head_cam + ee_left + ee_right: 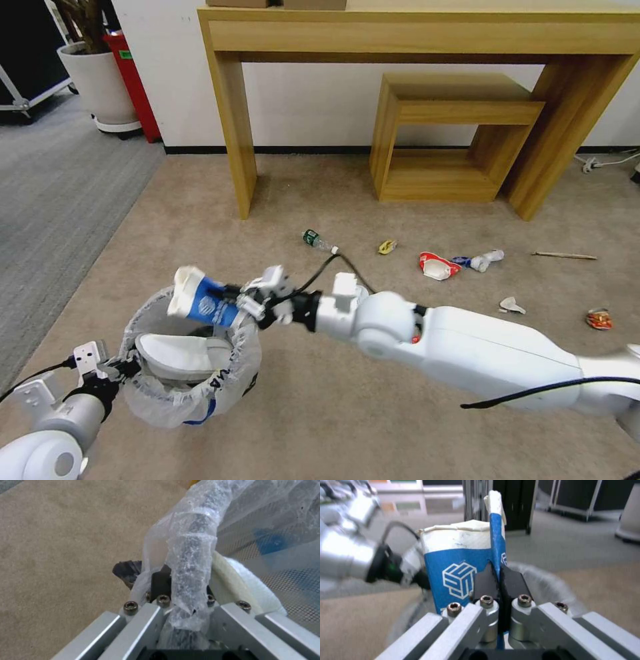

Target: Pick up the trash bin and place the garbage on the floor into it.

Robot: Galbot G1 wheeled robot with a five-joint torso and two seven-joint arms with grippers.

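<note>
The right claw is clamped on a flattened blue-white paper cup, holding it on its side above the far rim of the trash bin. In the right wrist view the two dark fingers pinch a fold of the cup's wall tight between them, with the bag-lined rim of the bin just beyond.

The left claw holds the bin up off the floor by its near rim; the left wrist view shows its fingers closed on the rim through the plastic bag. A white slipper lies inside the bin.

More litter is scattered on the beige carpet in front of the wooden console: a small plastic bottle, a yellow scrap, a red wrapper, what looks like a second crushed bottle, a thin wooden stick, a bit of crumpled white paper and a crushed orange can.
</note>
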